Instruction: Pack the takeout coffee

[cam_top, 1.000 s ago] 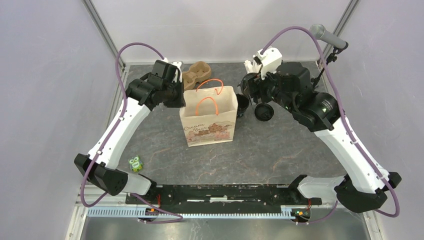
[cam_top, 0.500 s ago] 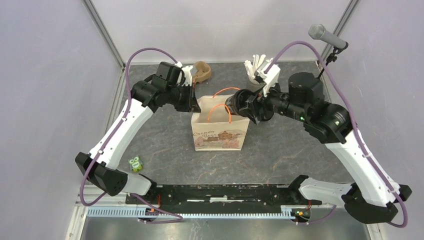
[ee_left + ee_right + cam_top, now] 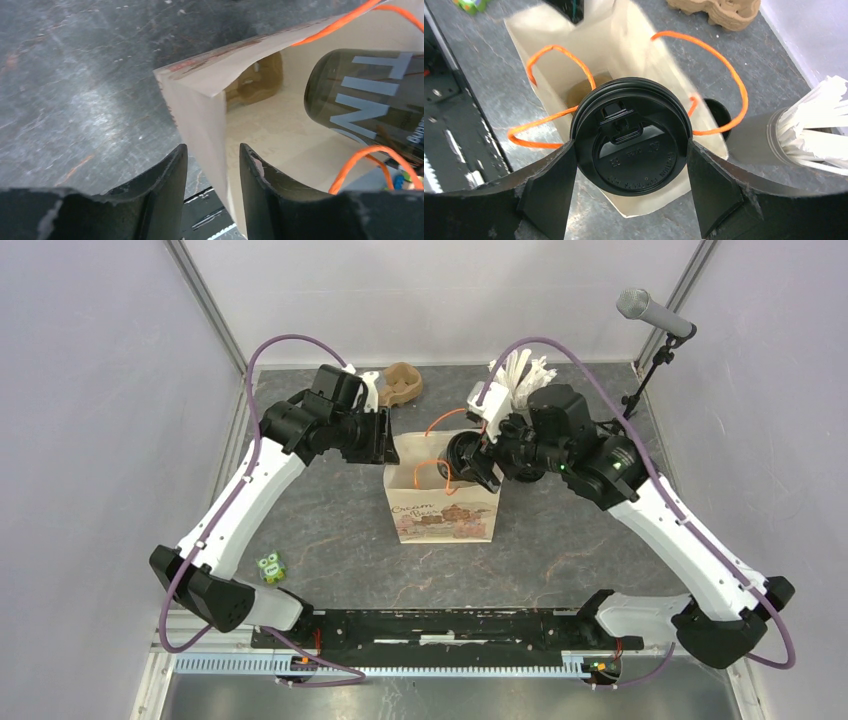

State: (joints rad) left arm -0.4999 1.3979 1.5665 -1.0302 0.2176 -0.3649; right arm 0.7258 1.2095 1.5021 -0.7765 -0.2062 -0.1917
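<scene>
Pale lilac walls [image 3: 100,440] closed in a dark, stone-patterned table [image 3: 330,510]. One paper bag [image 3: 445,515] stood open near its middle. A brown shape [image 3: 252,82] at the bag's bottom was too shadowed to name, and a dark round object [image 3: 718,116] behind the bag was half hidden by its rim. The right gripper [image 3: 630,155] clasped the single takeout coffee [image 3: 634,135] by its sides at the bag's mouth, between two orange handles [image 3: 724,75]; how deep it sat could not be told. The left gripper [image 3: 212,150] stood partly apart, astride the bag's left wall without pinching it. There were also one pulp carrier [image 3: 402,383], one grey cup of white sticks [image 3: 520,375], one green owl toy [image 3: 271,566] and one microphone [image 3: 650,312].
</scene>
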